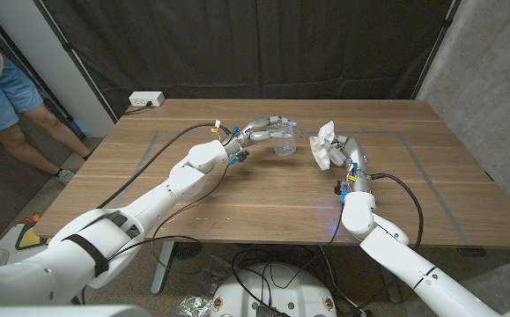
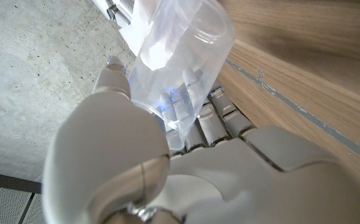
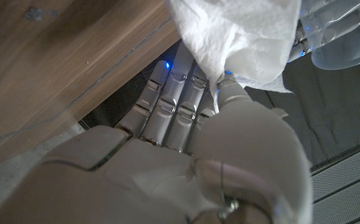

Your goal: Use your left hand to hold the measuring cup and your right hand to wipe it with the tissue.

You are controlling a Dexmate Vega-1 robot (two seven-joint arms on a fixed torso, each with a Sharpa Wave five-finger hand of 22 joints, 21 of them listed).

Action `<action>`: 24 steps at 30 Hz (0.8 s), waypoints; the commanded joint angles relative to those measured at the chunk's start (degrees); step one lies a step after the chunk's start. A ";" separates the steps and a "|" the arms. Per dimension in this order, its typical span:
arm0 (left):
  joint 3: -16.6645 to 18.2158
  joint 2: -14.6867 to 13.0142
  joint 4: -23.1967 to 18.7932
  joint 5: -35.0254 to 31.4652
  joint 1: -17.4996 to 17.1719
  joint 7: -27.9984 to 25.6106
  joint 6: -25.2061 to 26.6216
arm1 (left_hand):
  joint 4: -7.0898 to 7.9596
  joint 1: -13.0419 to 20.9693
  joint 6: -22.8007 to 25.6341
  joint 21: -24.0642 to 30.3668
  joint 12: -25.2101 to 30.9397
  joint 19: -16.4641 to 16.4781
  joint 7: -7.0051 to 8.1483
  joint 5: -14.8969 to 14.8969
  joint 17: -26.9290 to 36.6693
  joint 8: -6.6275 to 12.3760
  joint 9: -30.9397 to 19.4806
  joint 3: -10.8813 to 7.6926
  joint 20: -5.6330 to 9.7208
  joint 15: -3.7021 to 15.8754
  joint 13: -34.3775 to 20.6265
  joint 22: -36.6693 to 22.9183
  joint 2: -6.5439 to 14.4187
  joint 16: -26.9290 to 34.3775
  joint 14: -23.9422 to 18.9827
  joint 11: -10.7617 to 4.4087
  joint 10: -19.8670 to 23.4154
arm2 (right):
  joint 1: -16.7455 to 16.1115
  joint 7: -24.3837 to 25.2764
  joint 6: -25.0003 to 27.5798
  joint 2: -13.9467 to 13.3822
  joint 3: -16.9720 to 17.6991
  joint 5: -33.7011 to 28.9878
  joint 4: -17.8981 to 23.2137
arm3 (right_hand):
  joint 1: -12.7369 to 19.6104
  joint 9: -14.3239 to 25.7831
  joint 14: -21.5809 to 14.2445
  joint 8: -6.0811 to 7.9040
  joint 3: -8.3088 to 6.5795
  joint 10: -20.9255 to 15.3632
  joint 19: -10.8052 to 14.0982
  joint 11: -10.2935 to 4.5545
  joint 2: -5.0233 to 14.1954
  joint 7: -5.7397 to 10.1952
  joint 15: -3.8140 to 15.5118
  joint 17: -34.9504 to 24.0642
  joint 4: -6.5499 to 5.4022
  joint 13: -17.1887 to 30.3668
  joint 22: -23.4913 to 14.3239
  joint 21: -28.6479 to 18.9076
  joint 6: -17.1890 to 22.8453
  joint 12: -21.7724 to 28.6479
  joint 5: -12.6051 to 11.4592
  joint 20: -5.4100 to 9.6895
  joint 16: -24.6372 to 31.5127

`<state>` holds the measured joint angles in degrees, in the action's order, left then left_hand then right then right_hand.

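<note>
Left hand (image 1: 268,129) fingers (image 2: 195,115) wrapped round measuring cup (image 1: 284,144), lifted off table (image 1: 237,202) for access. Right hand (image 1: 343,150) fingers (image 3: 173,93) pinching tissue (image 1: 324,143), bunched beyond fingertips, beside cup, no contact visible.

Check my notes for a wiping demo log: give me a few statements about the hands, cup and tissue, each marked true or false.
1. The left hand holds the clear cup. True.
2. The right hand holds nothing. False: it grips a white tissue.
3. The tissue is stuffed inside the cup. False: in the head view a gap separates them.
4. A person stands beside the table. True.
5. A white power strip lies on the table's far corner. True.
</note>
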<state>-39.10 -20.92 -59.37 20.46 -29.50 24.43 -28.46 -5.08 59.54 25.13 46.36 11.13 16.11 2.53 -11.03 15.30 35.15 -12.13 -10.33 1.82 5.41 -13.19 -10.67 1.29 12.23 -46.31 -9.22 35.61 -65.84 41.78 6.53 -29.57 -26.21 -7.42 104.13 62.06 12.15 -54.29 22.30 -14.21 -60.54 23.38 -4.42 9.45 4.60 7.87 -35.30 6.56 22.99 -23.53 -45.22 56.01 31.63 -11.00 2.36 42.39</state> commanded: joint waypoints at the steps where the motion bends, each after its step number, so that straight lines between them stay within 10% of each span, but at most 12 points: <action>1: -1.12 1.39 -0.20 -0.91 0.47 0.06 0.78 | 0.08 0.36 0.38 -0.42 0.29 -0.34 0.25 -0.37 0.62 0.17 -0.10 -0.47 -0.19 6.84 -0.15 -0.17 1.45 0.81 -0.73 -0.18 -0.09 | -0.67 -0.53 -4.01 1.92 1.12 5.38 0.91 | 0.82 0.18 -0.97 0.52 0.43 -1.06 0.17 0.16 0.08 -0.05 5.27 -0.22 -0.06 0.18 -0.39 -0.89 1.09 0.45 0.08 2.74 0.67; 24: -2.30 2.54 -0.50 -3.36 1.05 -2.64 1.66 | -0.24 0.55 0.34 -0.48 0.23 -0.54 0.39 -0.31 2.07 0.28 -0.02 -0.65 -0.36 6.81 -0.35 -0.22 1.49 2.06 -0.95 0.06 -0.55 | -1.41 2.83 -0.87 5.08 0.12 4.84 4.48 | 1.74 0.32 -1.98 0.76 1.34 -2.62 0.09 0.97 -0.07 -0.88 5.19 -0.31 0.34 0.62 -0.95 -3.45 1.97 0.50 0.03 2.15 2.42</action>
<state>-40.89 -18.80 -59.74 18.22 -28.70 23.11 -27.22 -5.23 59.38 25.15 45.91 11.13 15.73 2.55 -11.02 17.15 35.15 -11.98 -10.71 1.43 5.52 -13.44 -10.81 1.88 13.98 -46.65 -8.98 35.37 -66.67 42.64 3.80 -25.85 -25.65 -2.05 106.70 63.08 12.41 -55.61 22.76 -12.95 -62.50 23.39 -3.51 9.21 3.57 8.37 -35.46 6.87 23.30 -24.33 -48.20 57.25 31.62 -10.97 2.36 44.33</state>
